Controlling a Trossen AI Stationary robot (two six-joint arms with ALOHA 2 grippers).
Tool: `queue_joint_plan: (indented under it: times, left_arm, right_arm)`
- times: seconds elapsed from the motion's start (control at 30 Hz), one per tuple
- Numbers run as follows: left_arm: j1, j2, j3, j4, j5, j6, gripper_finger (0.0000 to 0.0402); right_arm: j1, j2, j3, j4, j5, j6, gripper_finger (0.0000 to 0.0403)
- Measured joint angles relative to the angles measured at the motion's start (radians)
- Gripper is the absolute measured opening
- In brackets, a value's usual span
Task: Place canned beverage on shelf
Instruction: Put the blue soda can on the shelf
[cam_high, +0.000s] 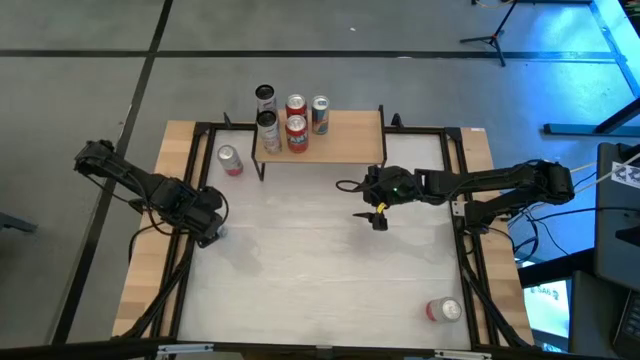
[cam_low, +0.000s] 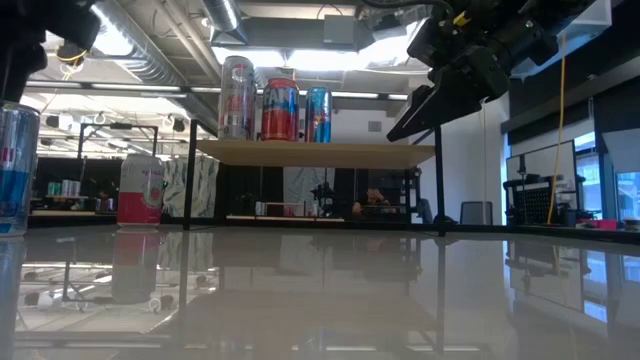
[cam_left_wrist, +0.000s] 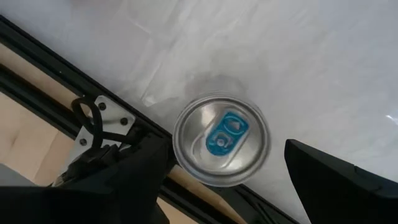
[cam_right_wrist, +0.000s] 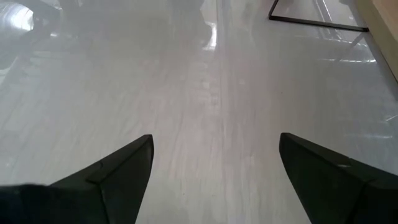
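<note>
- Plainly, the left gripper (cam_left_wrist: 227, 180) hangs over the table's left edge, looking straight down on an upright can (cam_left_wrist: 221, 139) with a blue tab; its fingers (cam_left_wrist: 336, 180) stand spread on either side of the can top, and whether they touch the can's sides cannot be told
- The right gripper (cam_high: 378, 218) hovers above the white table (cam_high: 320, 280), just in front of the shelf's right end, fingers apart and holding nothing
- The shelf (cam_high: 345, 140) stands at the back of the table, with cans grouped on its left part: a dark one (cam_high: 268, 131), two red ones (cam_high: 296, 130) and a blue one (cam_high: 319, 114)
- Another dark can (cam_high: 264, 97) stands on the shelf's back left corner
- A pink can (cam_high: 230, 160) stands on the table just left of the shelf
- One more red-and-white can (cam_high: 443, 310) stands upright near the front right corner, well apart from both arms
</note>
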Motion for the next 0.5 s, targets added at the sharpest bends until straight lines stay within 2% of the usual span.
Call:
queue_joint_plan:
  times: [0.5]
  left_arm:
    - [0.001,0.001,-0.101,0.102,-0.017,0.000,0.0313]
  right_arm:
    - [0.000,0.000,0.000,0.015,0.000,0.000,0.0342]
